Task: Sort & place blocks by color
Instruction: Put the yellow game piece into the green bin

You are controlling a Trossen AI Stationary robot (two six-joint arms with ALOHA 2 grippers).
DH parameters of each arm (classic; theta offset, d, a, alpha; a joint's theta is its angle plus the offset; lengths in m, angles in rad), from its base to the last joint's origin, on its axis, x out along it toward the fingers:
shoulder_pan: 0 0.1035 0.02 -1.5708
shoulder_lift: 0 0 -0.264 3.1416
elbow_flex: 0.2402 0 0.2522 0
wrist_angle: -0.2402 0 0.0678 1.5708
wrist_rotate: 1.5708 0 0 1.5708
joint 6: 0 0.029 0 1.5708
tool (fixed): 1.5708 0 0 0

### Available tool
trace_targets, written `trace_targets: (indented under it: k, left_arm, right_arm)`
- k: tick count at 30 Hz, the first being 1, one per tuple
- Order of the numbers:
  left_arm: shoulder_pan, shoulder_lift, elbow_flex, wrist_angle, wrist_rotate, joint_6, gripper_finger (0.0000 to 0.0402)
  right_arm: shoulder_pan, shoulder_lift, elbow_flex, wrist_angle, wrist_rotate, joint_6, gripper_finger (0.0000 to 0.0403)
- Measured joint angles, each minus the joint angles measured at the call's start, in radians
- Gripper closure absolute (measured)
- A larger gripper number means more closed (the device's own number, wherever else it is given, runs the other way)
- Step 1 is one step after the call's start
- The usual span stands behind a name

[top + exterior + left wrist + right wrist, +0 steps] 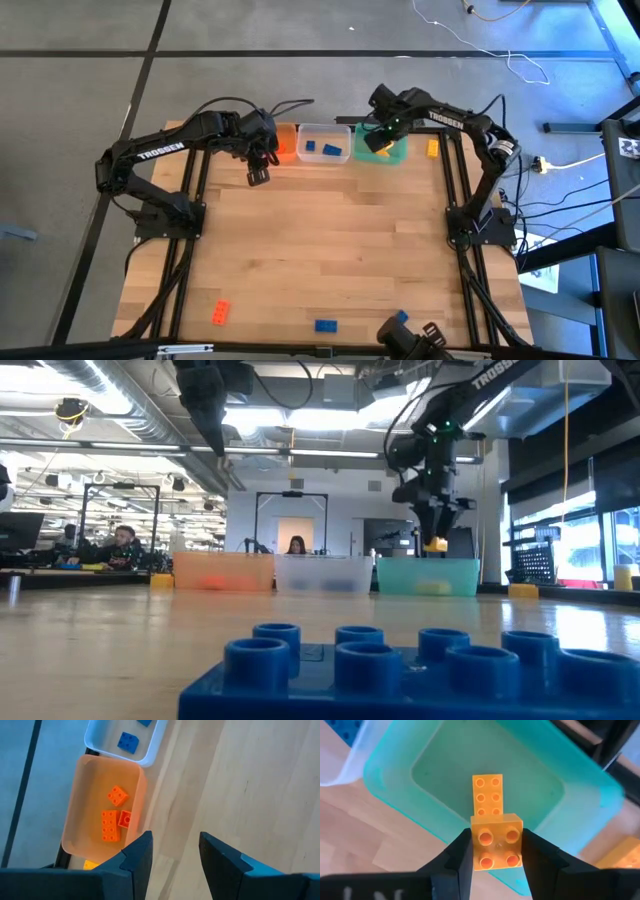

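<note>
My right gripper [378, 140] hangs over the green tub [388, 152], shut on a small yellow block [496, 845]. A longer yellow block [487, 795] lies flat on that tub's floor. The orange tub [100, 810] holds three orange blocks, and the clear tub [323, 143] holds blue ones. My left gripper [175, 855] stands open above the bare table, just beside the orange tub, with nothing between its fingers. Loose on the table are two yellow blocks [432, 148], an orange one [220, 312] and two blue ones [326, 325]. My right gripper pinches the square yellow block by two opposite sides [475, 847] between its two fingers. The fingers come from above, pointing down. The block sits level with its studs up, lifted clear above the green tub [430, 575].
The three tubs stand in a row at the table's far edge. A blue block [400, 670] lies close in front of the low camera at the near edge. The wide middle of the wooden table [330, 240] is bare.
</note>
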Motion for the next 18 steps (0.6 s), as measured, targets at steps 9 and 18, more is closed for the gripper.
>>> trace_targets:
  k: [9, 18]
  left_arm:
    - [0.001, 0.000, 0.000, 0.000, 0.000, 0.000, 0.0250]
    - [0.001, 0.000, 0.000, 0.000, 0.000, 0.025, 0.0250]
  right_arm:
    - [-0.011, 0.001, -0.094, 0.119, 0.079, 0.022, 0.0272]
    - [-0.029, 0.001, -0.102, 0.122, 0.124, 0.052, 0.0272]
